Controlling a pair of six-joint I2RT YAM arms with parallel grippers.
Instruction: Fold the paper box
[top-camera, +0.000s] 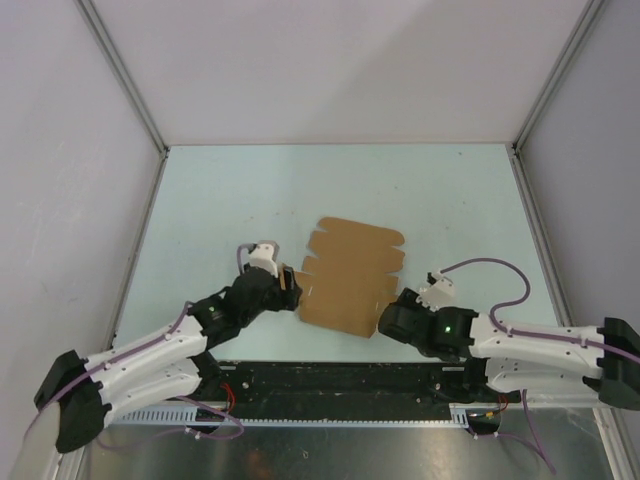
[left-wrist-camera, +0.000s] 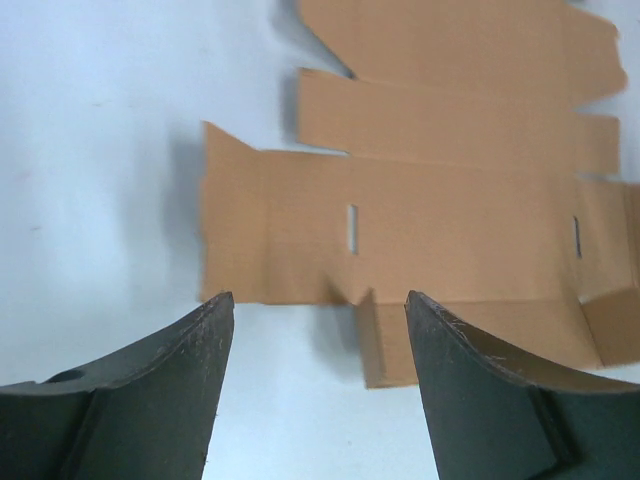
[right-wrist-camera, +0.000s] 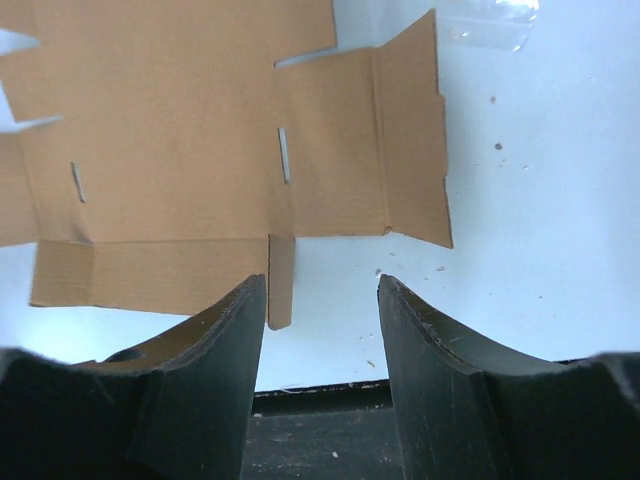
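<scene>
Two grippers flank the brown, die-cut cardboard sheet of the paper box (top-camera: 350, 278), which lies partly folded on the pale blue table (top-camera: 220, 200) near its front edge. The left gripper (left-wrist-camera: 315, 300) and the right gripper (right-wrist-camera: 322, 285) both stand with jaws apart and hold nothing. The likely trouble is that the raised flaps give the fingers only a thin edge to catch. A push may slide the whole sheet, or a one-sided pinch may crease a tab off its scored line.
</scene>
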